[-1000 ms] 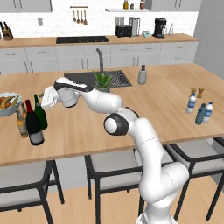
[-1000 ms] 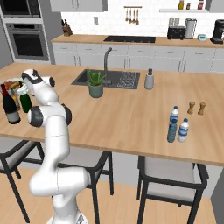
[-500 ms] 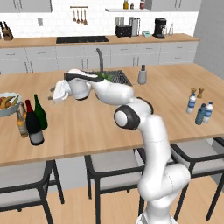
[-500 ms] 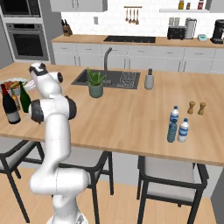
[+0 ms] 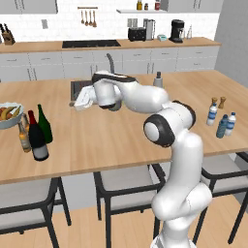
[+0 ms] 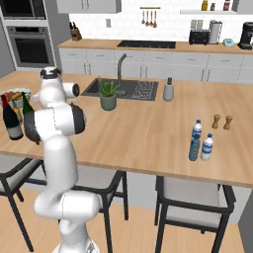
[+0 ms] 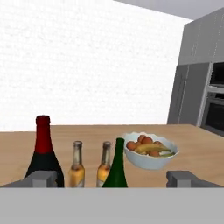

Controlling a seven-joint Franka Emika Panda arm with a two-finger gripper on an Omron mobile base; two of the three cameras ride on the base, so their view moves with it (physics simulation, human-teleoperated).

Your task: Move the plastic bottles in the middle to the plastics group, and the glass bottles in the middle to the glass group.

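My gripper (image 5: pixel 78 103) is open and empty, hovering over the island to the right of the wine bottles and apart from them. The black wine bottle with a red foil top (image 5: pixel 38 141) (image 7: pixel 43 154) and the slim green wine bottle (image 5: pixel 44 124) (image 7: pixel 118 167) stand upright at the island's left end. Beside them are the amber bottles (image 7: pixel 77 166) (image 7: pixel 104 163) of the glass group. In the hand view the gripper (image 7: pixel 113 179) points at this cluster, its fingertips (image 7: pixel 41 178) wide apart. At the far right, the blue-tinted plastic bottle (image 5: pixel 222 126) (image 6: pixel 194 148) stands with two clear water bottles (image 5: pixel 211 115) (image 5: pixel 231 123).
A fruit bowl (image 5: pixel 9 119) (image 7: pixel 151 158) sits just behind the glass cluster near the island's left edge. A potted plant (image 6: pixel 108 95), sink (image 6: pixel 129 89) and soap dispenser (image 6: pixel 169 89) line the far side. Two small brown shakers (image 5: pixel 218 102) stand behind the water bottles. Chairs are tucked under the near edge.
The open gripper has drawn back to the right, away from the wine bottles, with nothing in it. The bottles have stayed in place.
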